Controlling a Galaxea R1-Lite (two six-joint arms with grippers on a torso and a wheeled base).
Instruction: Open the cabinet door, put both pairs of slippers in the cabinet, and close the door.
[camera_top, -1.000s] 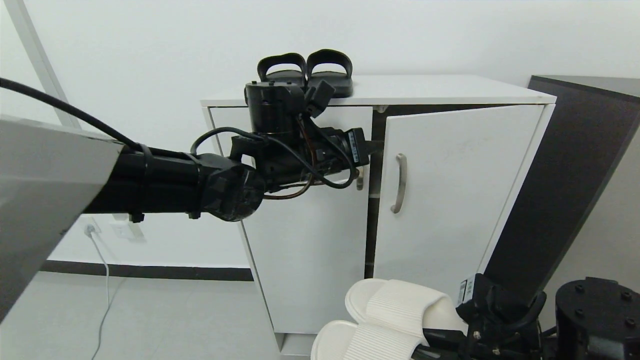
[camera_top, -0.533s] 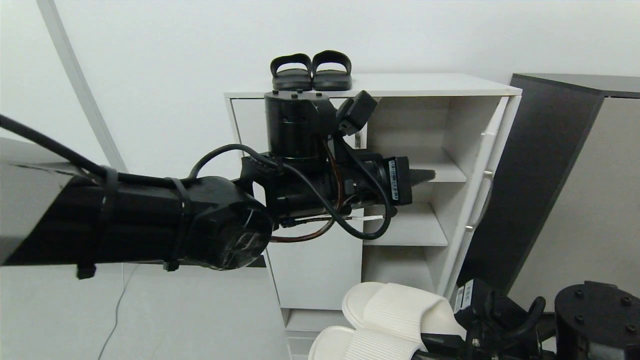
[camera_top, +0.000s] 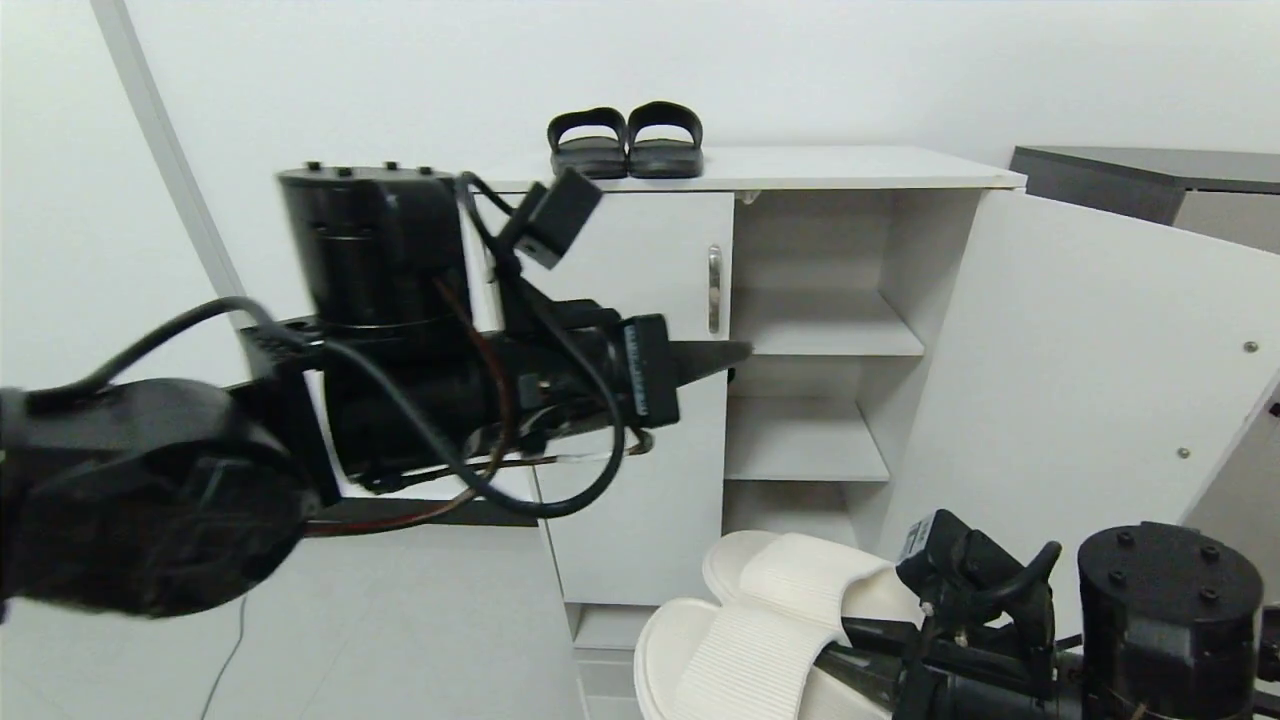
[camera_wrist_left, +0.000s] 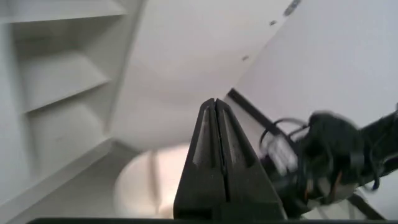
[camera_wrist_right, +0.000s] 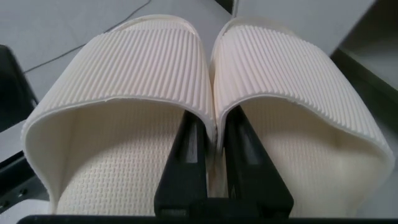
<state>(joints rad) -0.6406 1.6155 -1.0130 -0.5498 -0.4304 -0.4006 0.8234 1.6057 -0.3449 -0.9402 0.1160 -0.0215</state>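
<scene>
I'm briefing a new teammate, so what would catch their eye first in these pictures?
The left gripper, jaws shut, juts across in front of the white cabinet, whose right door stands wide open. Below, the right gripper holds the white slippers, and the black slippers sit on the cabinet's top.

I'm seeing the white cabinet (camera_top: 860, 168) with its right door (camera_top: 1080, 370) standing wide open. Black slippers (camera_top: 627, 140) are sitting paired near the top's front edge. White ribbed slippers (camera_top: 760, 620) are hanging pinched in my right gripper (camera_wrist_right: 214, 134), low before the open side.
</scene>
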